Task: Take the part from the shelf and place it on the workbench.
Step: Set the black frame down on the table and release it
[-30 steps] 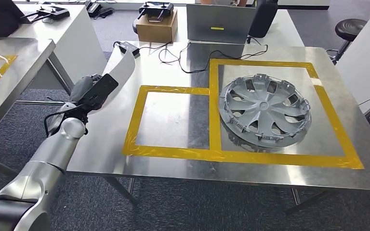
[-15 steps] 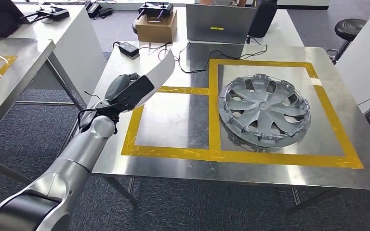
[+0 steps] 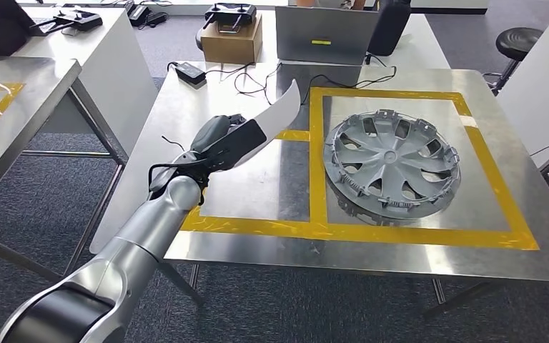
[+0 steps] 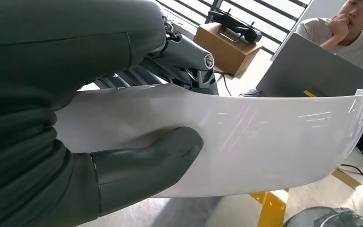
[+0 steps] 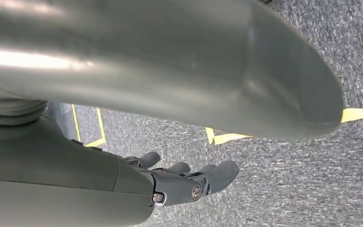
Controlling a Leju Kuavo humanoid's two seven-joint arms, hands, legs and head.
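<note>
My left hand (image 3: 218, 137) is holding the long curved white plastic part (image 3: 271, 121) up above the shiny metal surface (image 3: 257, 179), over its small yellow-taped square (image 3: 207, 175). My right hand (image 5: 189, 182) is hanging over the grey carpet floor (image 5: 288, 165), holding nothing, fingers loosely apart.

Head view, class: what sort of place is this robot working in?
Probably a robotics lab or workshop: a steel workbench marked with yellow tape squares, a car wheel cover in one, and a laptop with cables behind.

Grey carpet (image 3: 257, 307) is covering the floor; steel tables (image 3: 14, 93) are standing around, a black stool (image 3: 518, 43) sitting far right, possibly windows behind.
</note>
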